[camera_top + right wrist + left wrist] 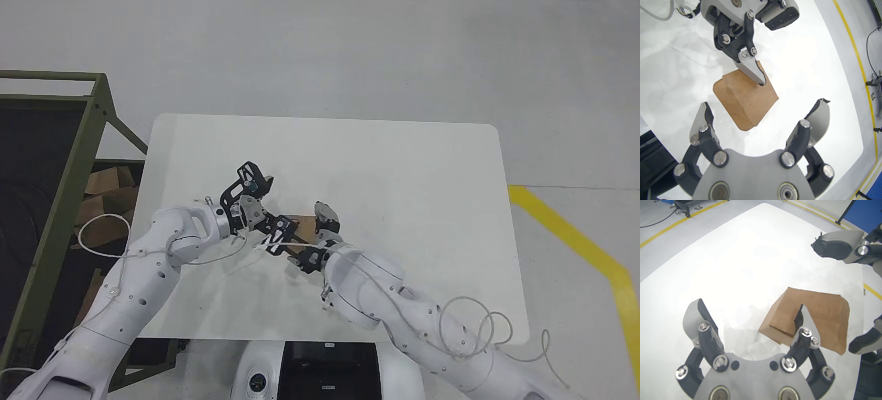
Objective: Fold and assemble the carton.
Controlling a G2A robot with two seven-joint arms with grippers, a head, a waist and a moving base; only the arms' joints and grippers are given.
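Left wrist view: the left gripper [751, 306] is spread wide, one fingertip [804, 313] above the flat brown carton [821, 317] and the other over bare white table [734, 266]. Beyond the carton, the right gripper [762, 103] faces it, fingers likewise apart, holding nothing.

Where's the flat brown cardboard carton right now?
Top view: the flat brown cardboard carton lies on the white table, a little left of its middle, between the left gripper and right gripper, one left finger over it.
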